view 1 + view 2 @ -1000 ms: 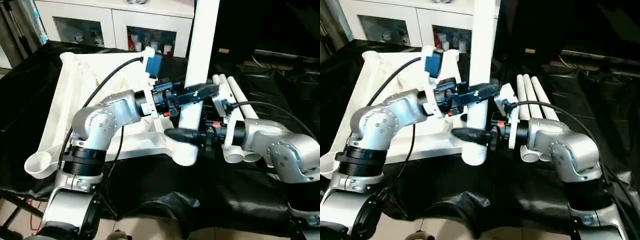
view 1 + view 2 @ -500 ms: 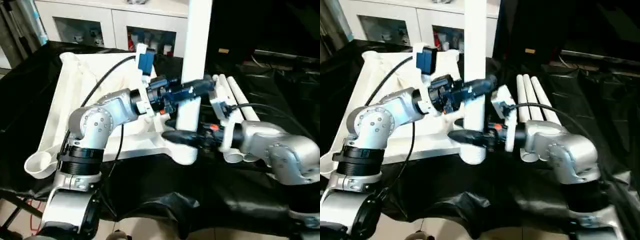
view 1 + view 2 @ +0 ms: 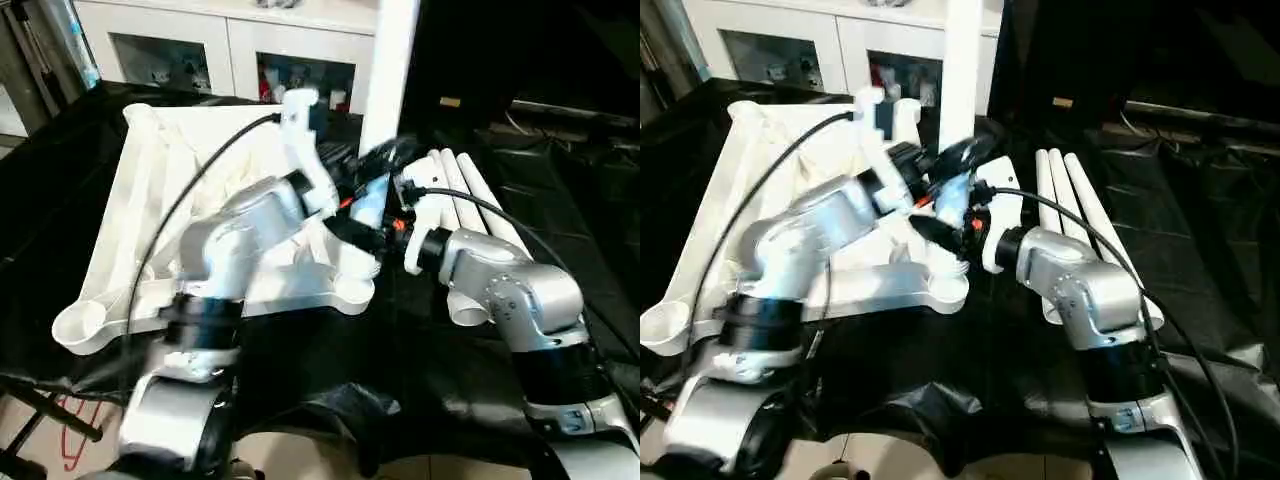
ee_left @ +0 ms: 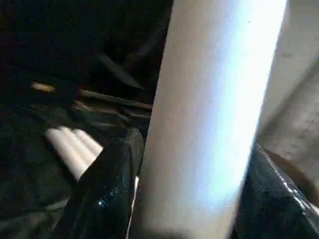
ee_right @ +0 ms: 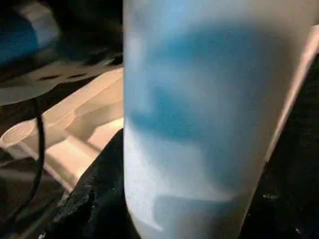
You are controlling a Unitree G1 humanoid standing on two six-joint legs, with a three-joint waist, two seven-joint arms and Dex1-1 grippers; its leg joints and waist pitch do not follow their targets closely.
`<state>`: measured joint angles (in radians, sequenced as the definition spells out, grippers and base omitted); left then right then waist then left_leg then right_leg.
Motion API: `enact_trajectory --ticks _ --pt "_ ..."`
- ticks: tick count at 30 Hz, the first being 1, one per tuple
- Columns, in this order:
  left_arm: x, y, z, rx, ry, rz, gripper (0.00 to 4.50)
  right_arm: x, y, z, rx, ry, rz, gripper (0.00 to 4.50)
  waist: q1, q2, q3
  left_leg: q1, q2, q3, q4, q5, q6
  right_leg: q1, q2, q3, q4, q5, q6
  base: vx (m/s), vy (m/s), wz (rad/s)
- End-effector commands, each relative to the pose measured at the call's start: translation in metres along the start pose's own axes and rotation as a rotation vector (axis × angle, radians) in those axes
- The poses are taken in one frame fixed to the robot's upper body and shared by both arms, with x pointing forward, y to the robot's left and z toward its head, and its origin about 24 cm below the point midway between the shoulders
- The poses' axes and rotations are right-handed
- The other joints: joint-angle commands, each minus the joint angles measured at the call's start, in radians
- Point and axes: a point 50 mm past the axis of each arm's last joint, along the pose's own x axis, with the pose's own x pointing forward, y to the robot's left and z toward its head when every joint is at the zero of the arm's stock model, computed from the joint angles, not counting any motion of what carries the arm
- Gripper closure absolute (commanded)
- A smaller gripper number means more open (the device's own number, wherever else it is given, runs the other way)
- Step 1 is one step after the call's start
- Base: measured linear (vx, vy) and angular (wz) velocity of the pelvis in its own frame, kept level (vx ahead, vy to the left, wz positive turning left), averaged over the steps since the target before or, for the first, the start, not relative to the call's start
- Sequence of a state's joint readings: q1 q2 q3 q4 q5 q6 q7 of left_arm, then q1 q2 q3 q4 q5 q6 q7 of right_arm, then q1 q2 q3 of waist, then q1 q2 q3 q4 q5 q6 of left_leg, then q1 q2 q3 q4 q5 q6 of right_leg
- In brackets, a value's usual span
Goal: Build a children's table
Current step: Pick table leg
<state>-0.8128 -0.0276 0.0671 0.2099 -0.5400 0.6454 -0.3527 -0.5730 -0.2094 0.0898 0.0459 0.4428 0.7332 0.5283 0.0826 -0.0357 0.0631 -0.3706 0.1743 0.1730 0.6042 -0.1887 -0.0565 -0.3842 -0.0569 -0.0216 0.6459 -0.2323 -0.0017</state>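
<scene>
The tabletop [image 3: 150, 230] lies ribbed side up on the black cloth [image 3: 330, 380], left of centre. 1 leg [image 3: 392, 60] stands upright at its near right corner. The left gripper [image 4: 192, 199] and right gripper [image 5: 194, 219] both clasp this leg, fingers half spread against its sides. 3 more legs [image 3: 470, 210] lie together just right, before a far cabinet [image 3: 190, 40].
</scene>
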Motion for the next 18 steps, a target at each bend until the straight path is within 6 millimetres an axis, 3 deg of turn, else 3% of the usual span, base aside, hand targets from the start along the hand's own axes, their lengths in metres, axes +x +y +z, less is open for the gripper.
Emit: enact_trajectory --ticks 1,4,12,13,18 --pt "-0.003 0.016 -0.003 0.006 0.000 0.146 2.24 0.003 0.005 0.015 -0.055 -0.057 0.005 2.57 0.000 -0.004 -0.074 0.008 0.041 -0.014 -0.058 -0.030 0.012 0.064 -0.070 0.041 -0.070 0.120 -0.232 0.000 0.000 0.00" --pt "-0.003 0.017 -0.004 -0.004 -0.011 0.167 2.49 0.005 0.006 0.016 -0.057 -0.062 -0.003 2.57 0.004 0.000 -0.075 0.011 0.043 -0.013 -0.058 -0.025 0.012 0.060 -0.069 0.041 -0.068 0.123 -0.235 0.000 0.000 0.00" --pt "-0.001 0.008 -0.004 -0.031 -0.030 0.122 2.53 0.005 0.006 0.015 -0.047 -0.057 -0.003 2.57 0.004 0.001 -0.074 0.010 0.043 -0.013 -0.058 -0.030 0.016 0.060 -0.070 0.041 -0.068 0.126 -0.239 0.000 0.000 0.00" --pt "-0.001 0.008 -0.004 -0.033 -0.031 0.114 2.53 0.004 0.007 0.014 -0.032 -0.048 0.013 2.01 0.004 0.001 -0.073 0.010 0.043 -0.013 -0.059 -0.033 0.015 0.060 -0.070 0.041 -0.069 0.124 -0.238 0.000 0.000 0.00" --pt "-0.004 0.008 -0.002 -0.026 -0.013 0.052 2.57 -0.006 0.007 0.010 -0.026 0.006 0.094 1.68 0.006 -0.001 -0.074 0.010 0.042 -0.014 -0.058 -0.032 0.019 0.063 -0.068 0.040 -0.068 0.129 -0.232 0.000 0.000 0.00"
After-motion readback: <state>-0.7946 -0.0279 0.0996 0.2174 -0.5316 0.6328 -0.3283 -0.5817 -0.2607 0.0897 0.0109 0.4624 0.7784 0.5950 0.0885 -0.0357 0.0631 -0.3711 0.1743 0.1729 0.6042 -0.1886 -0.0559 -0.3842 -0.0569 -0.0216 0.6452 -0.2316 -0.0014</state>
